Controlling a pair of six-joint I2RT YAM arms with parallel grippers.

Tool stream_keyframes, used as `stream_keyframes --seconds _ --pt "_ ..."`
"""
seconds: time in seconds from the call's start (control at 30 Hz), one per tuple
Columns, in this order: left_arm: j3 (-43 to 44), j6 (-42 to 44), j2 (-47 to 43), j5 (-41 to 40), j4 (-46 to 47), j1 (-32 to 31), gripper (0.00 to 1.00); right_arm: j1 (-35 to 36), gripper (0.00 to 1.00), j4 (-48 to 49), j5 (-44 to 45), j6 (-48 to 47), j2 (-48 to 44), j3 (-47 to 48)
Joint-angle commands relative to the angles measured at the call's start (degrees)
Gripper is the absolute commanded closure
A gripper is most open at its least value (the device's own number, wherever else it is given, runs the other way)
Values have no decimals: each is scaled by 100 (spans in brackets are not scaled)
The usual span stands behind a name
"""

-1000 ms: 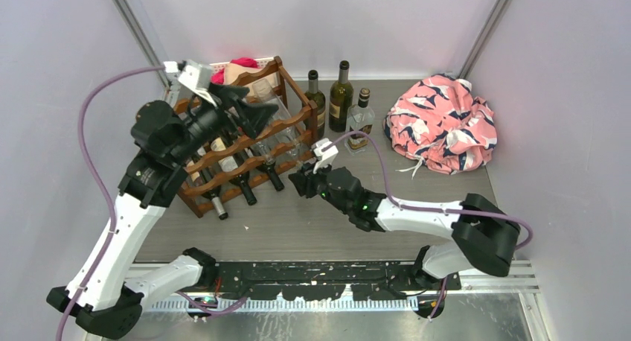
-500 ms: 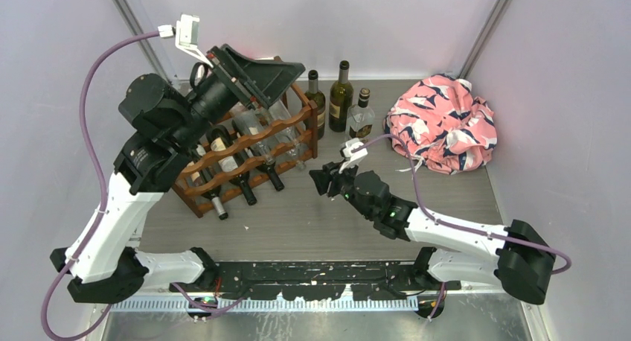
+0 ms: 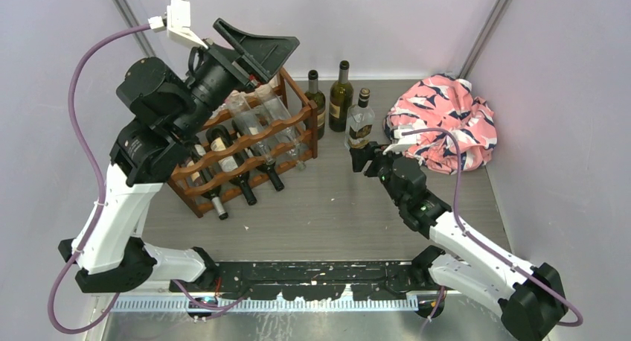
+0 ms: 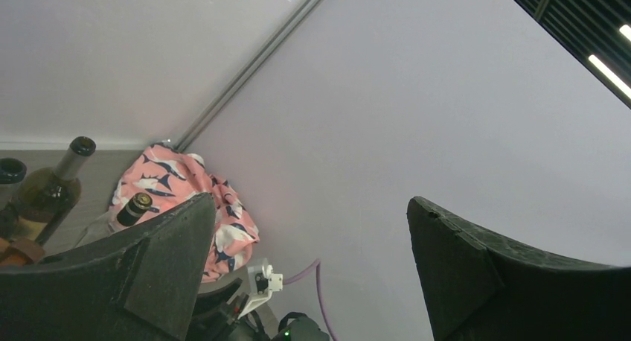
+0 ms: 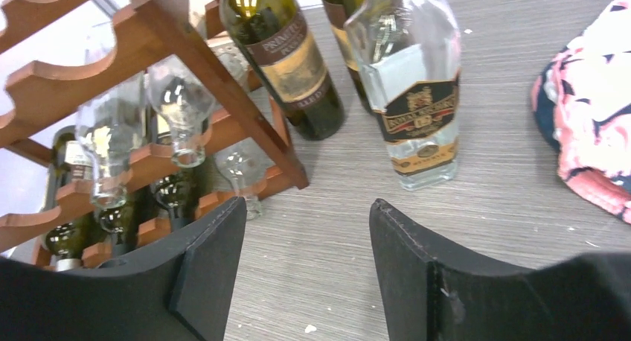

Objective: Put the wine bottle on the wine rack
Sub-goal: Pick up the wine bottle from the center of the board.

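The dark reddish-brown wine rack (image 3: 245, 144) stands at the back left, with several bottles lying across its scalloped rails, clear ones (image 3: 260, 129) on the upper tier. Three more bottles stand upright to its right: a green one (image 3: 315, 101), a dark one (image 3: 341, 95) and a clear square one (image 3: 361, 121). My left gripper (image 3: 279, 58) hangs high above the rack, open and empty. My right gripper (image 3: 361, 158) hangs well above the table just in front of the clear square bottle (image 5: 409, 95). It is open, with only bare table between its fingers (image 5: 306, 207).
A crumpled pink patterned cloth (image 3: 443, 125) lies at the back right, close behind the right wrist. The rack's corner post (image 5: 245, 110) is near the right gripper's left finger. Walls close in on three sides.
The right gripper has swung from the rack's front to the right, toward the standing bottles, and has opened. The left arm has lifted from the rack, its gripper still open.
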Motion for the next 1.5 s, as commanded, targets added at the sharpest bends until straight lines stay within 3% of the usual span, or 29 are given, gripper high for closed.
stream_keyframes --seconds 0.0,0.1,0.2,0.37,0.53,0.6,0.93,1.23,1.47 --pt "207 208 -50 -146 26 -32 0 -280 29 -296 -199 75 -133 247" --pt "-95 707 -145 -246 0 -23 0 -460 19 -473 -256 -20 -166 412" --pt "-975 1560 -532 -269 523 -12 0 -700 11 -692 -398 -179 -144 688" --pt "-1833 2425 -759 440 548 359 0 -1240 2 -1093 -1029 -261 95 1206" --pt "-2738 2132 -858 2580 1189 1722 0 -1988 1 -1217 -2130 -66 699 1737" --pt "-2972 1928 -859 2929 1353 2109 0 -2155 0 -1249 -2353 -54 982 2001" --pt "-3611 2510 -1223 3024 1149 2389 0 -2230 0 -2219 -2970 -690 2344 3780" --pt "-4243 2651 -1654 2934 1271 2389 0 -2218 0 -3312 -2496 -1409 3333 5070" --pt "-4360 2582 -1579 3150 1453 2389 0 -2079 11 -3669 -2203 -1760 3918 5731"
